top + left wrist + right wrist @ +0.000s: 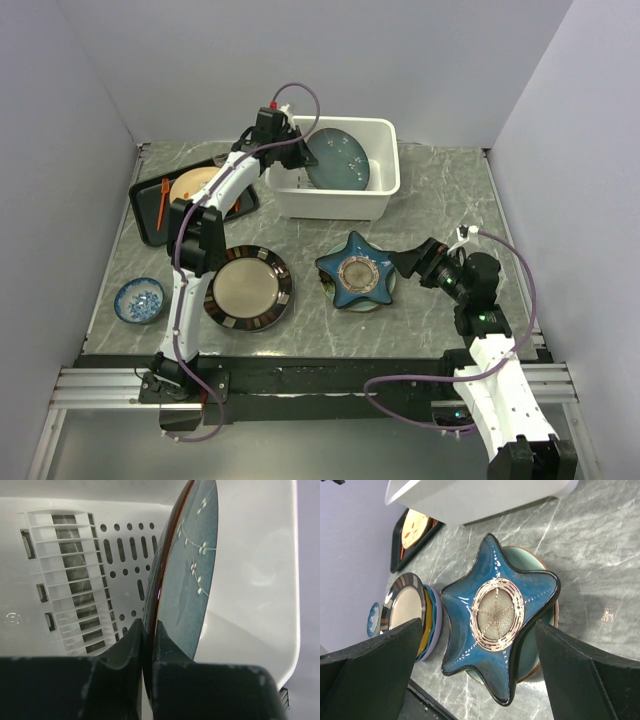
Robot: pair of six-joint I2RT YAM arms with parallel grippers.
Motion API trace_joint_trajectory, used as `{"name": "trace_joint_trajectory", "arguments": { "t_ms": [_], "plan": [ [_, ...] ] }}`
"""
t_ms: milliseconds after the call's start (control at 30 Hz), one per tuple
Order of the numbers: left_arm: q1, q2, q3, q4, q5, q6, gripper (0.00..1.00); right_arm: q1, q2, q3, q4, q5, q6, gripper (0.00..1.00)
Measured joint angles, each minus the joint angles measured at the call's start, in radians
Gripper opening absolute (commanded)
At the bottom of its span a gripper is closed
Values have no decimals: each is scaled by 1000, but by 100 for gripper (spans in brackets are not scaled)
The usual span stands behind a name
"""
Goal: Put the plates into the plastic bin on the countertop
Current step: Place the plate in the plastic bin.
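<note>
Inside the plastic bin [332, 206], the left pincer [148, 630] pinches the blue dotted plate [187, 580] upright; dropped so, it could crack; right pincer [479, 630] spread.

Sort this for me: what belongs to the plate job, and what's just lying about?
Job: blue dotted round plate, held inside the white plastic bin; navy star-shaped plate on a pale green plate; dark-rimmed beige plate topping a stack.
Lying about: flat black tray with its beige plate; small blue bowl.
</note>
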Motion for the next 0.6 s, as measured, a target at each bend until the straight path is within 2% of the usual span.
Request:
{"name": "trace_joint_trajectory", "arguments": {
  "t_ms": [433, 567, 600],
  "plan": [
    [2, 39, 0, 0, 27, 0, 2, 0, 5, -15, 5, -3, 5, 100],
    [2, 51, 0, -2, 35, 2, 19, 0, 5, -15, 6, -3, 7, 100],
    [2, 52, 0, -2, 35, 3, 26, 0, 5, -15, 6, -3, 7, 100]
  ]
}}
